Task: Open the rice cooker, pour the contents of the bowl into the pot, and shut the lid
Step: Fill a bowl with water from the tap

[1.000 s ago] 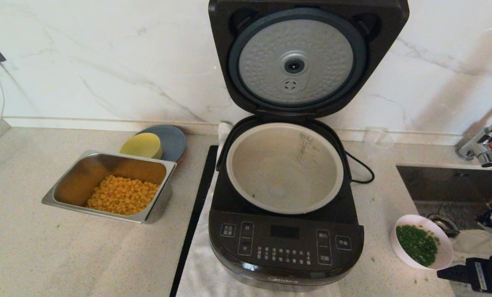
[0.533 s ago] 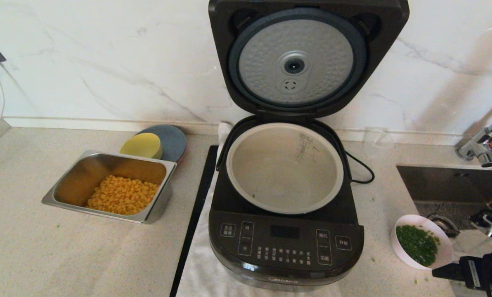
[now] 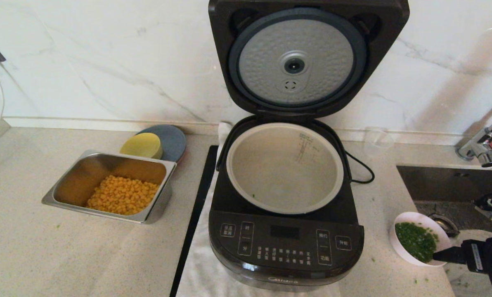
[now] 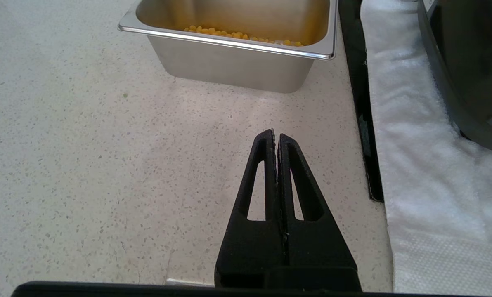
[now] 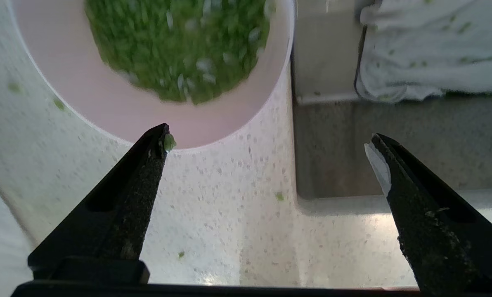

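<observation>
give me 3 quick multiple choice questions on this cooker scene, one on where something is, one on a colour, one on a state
1. Where is the bowl of chopped greens?
A. on the counter right of the rice cooker, by the sink
B. inside the steel tray
C. on top of the blue plate

2. What colour is the food in the steel tray?
A. red
B. yellow
C. white

3. What state is the lid in?
A. shut and latched
C. taken off and lying on the counter
B. swung up, pot exposed

Answers: 1 A, the bowl sits near the sink edge with the open right hand at its rim. 2 B, corn kernels are yellow. 3 B, the dimpled underside faces forward.
</observation>
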You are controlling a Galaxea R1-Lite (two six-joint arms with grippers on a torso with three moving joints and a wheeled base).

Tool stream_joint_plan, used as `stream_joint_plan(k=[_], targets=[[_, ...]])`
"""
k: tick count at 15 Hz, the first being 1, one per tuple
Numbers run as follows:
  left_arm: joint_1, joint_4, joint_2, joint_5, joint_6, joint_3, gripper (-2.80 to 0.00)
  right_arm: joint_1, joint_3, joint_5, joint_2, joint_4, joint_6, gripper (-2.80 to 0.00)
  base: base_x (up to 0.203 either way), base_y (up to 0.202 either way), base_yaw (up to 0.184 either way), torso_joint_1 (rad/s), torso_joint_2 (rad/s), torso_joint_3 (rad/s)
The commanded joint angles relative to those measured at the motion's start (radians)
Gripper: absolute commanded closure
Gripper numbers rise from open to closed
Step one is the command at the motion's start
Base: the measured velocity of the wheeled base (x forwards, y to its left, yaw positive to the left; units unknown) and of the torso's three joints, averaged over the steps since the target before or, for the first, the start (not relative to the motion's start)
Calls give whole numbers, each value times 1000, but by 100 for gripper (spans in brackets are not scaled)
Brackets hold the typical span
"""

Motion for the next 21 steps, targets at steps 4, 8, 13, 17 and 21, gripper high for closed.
stream_joint_plan(k=[4,8,13,17,21], targets=[[0,-1,-1,0,0,8,0,-19,-84,8,130,-7,52,-280,0,0,0,0,0,0],[0,-1,-1,0,0,8,0,-55,-154,6,213,-9,55,-280,0,0,0,0,0,0],[0,-1,-1,0,0,8,0,-59,-182,8,263,-14,55,-280,0,0,0,0,0,0],[0,-1,-1,0,0,8,0,-61,-181,5,296,-41,57,-280,0,0,0,0,0,0],[0,-1,-1,0,0,8,0,-62,-182,6,305,-41,55,0,0,0,0,0,0,0]])
